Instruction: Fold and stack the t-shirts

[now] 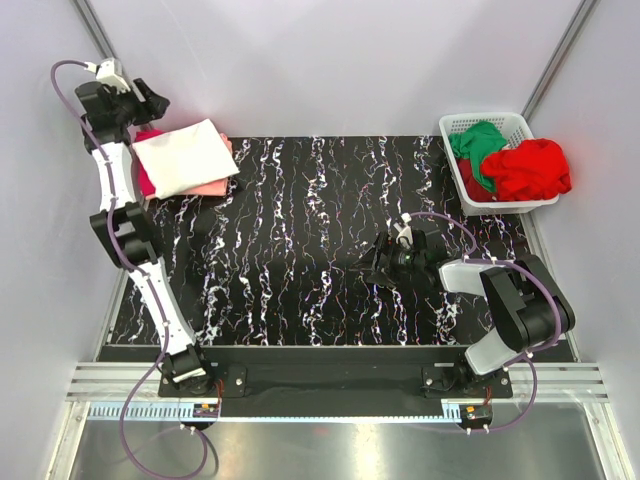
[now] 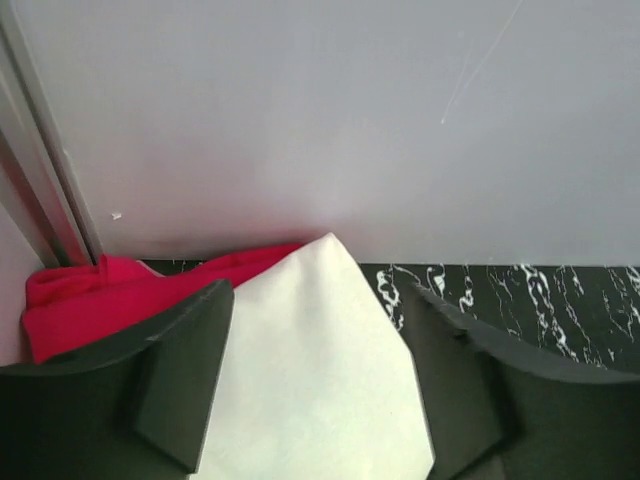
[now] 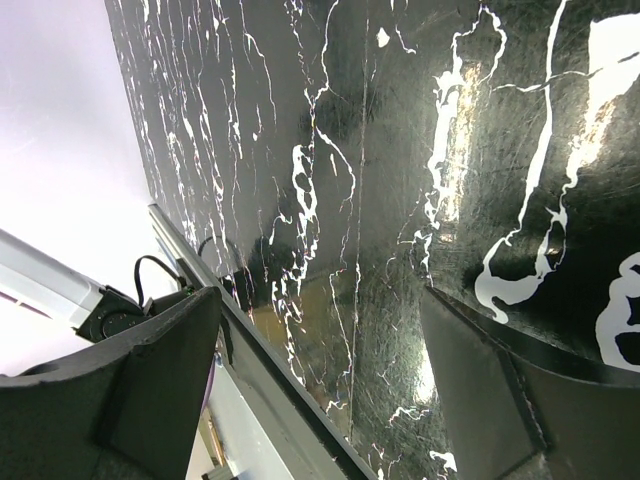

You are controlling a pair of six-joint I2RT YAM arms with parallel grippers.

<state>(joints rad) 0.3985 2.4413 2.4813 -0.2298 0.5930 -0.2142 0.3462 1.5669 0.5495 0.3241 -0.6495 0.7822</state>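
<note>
Way over at the opposite back corner from the white slatted plastic basket, the left gripper sits with its jaws spread wide and nothing pinched. In the left wrist view its dark foam-padded fingers stand apart on either side of a corner of the folded white cotton t-shirt, which lies under them, not clamped. I can't tell if the pads actually touch the cloth.

That white tee is the top of a small pile. A salmon-pink cotton t-shirt peeks out along the pile's near edge and on the side facing the basket. A magenta cotton t-shirt sticks out on the side away from the basket, right against the wall.

The right gripper is a lot closer to the basket, nearer the arm bases and a bit toward the table's middle. It's low over the black white-veined marble-look table, released, and the right wrist view shows only bare tabletop between its black fingers.

In the basket itself, a crumpled green cotton t-shirt lies on the side facing the pile. A crumpled red cotton t-shirt is bunched next to it and spills over the outer rim. Neither is folded.
</note>
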